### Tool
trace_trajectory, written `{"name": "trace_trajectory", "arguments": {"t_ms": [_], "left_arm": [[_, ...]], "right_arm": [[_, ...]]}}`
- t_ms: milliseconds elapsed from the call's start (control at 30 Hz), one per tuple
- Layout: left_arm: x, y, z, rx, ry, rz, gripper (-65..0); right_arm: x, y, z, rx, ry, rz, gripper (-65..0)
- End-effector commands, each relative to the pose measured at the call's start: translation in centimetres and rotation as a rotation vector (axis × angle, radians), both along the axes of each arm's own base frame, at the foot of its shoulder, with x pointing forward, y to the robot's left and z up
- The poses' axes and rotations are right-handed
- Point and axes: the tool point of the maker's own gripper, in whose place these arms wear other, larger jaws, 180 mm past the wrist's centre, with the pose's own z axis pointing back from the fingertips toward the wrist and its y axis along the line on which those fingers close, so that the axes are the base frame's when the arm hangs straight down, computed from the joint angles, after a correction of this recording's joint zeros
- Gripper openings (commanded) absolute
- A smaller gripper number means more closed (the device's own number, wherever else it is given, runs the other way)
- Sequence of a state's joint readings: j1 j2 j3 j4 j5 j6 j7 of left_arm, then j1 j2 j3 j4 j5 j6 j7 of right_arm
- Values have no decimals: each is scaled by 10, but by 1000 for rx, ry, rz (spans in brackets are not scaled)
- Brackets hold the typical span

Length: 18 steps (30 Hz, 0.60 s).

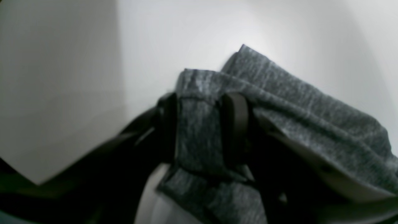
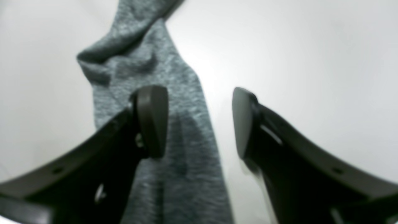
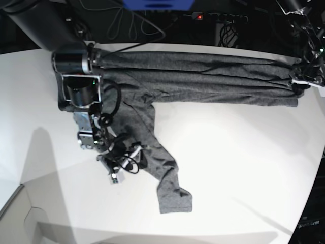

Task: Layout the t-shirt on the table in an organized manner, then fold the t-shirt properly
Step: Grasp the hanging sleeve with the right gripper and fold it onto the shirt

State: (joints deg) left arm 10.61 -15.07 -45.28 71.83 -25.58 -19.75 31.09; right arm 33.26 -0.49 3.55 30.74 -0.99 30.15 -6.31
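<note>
The t-shirt lies on the table, stretched into a long bunched band along the far edge, with one narrower part, a sleeve or a side of the body, trailing off the band's end nearer the right arm and running down toward the near edge, ending in a crumpled cuff. Taking the shirt as the landmark: the left gripper sits at the band's other end, and the left wrist view shows its two dark fingers closed on a fold of grey fabric with a hemmed edge poking out above them, so that end is held. The right gripper is over the trailing part; its jaws stand wide apart, one finger over the cloth and the other over bare table just beside the cloth's edge, and nothing is held between them. As for progress, I judge the layout step far from finished: the body is pulled long but gathered in pleats rather than spread flat, the trailing part is twisted, and neither collar nor both sleeves can be made out. Spreading the shirt flat, squaring it up and all of the folding are left to do.
</note>
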Motion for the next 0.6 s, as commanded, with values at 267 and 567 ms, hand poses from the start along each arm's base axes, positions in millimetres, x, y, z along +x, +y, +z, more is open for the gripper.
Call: {"name": "trace_trajectory", "arguments": {"t_ms": [267,567], "left_arm": [[5,5,10,21,-14,-9,-412],[5,3,9,20,-13,-13,-412]], "right_arm": [[-2,20,3,38,-5,14,-403],[3,31,15,53,-31,21,-650]]}}
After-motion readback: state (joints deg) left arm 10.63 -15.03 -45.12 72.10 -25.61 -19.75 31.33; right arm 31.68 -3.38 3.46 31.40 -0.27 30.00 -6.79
